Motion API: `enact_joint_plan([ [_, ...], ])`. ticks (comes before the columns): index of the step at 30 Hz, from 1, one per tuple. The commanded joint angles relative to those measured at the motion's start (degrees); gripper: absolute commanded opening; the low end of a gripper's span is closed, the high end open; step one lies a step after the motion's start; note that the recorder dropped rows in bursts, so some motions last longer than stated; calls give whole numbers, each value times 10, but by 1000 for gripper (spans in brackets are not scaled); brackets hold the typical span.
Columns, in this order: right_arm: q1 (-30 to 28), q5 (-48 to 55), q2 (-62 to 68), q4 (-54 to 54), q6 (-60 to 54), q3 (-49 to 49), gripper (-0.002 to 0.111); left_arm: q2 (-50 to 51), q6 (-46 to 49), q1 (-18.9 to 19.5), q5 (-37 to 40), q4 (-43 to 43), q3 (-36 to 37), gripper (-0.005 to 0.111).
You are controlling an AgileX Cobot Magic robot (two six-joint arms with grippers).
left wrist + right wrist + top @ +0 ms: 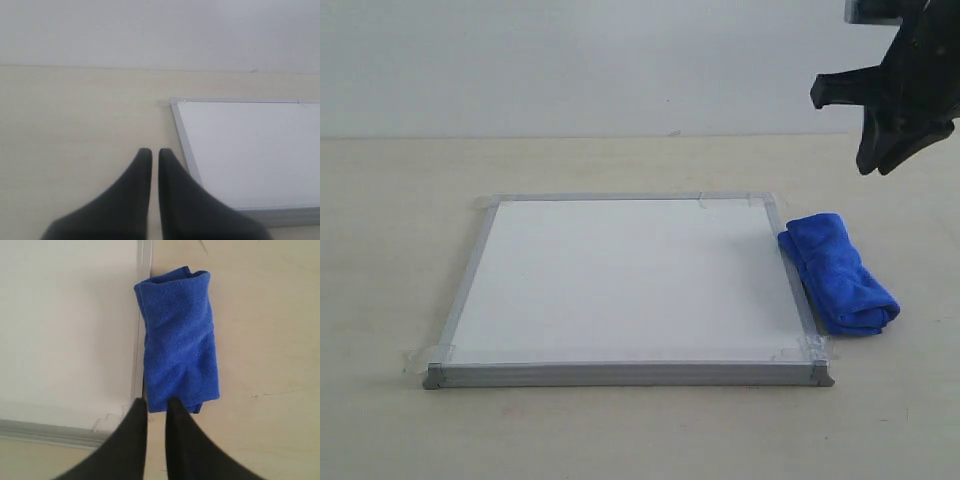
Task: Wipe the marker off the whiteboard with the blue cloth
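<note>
Position report: blue cloth lies folded beneath the raised right gripper, just ahead of its tips, touching the whiteboard frame. Its fingers are drawn together, holding nothing. Fingers of the left gripper likewise together, empty, a whiteboard corner just beside them.

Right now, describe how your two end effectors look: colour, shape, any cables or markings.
The left end effector and right end effector look alike: matte black, each with two smooth fingers, broad at the base, tapering to rounded tips. No cables or markings show. The exterior view shows the right one's angular black body.
</note>
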Motion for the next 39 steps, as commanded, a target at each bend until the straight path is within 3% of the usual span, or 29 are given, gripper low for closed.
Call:
enact_joint_plan([
  [1, -2, 7, -39, -4, -37, 1, 0, -2, 2, 2, -2, 1, 2, 5],
  [8, -1, 7, -120, 43, -63, 16, 0, -2, 2, 2, -2, 1, 2, 5],
  [12, -1, 7, -202, 45, -88, 98, 0, -2, 2, 2, -2, 1, 2, 5],
  [28, -1, -260, -605, 58, -96, 448, 0, -2, 2, 2, -2, 1, 2, 5],
  [32, -1, -254, -673, 57, -96, 502, 0, -2, 2, 2, -2, 1, 2, 5],
  [39, -1, -215, -721, 60, -96, 508, 0, -2, 2, 2, -2, 1, 2, 5],
])
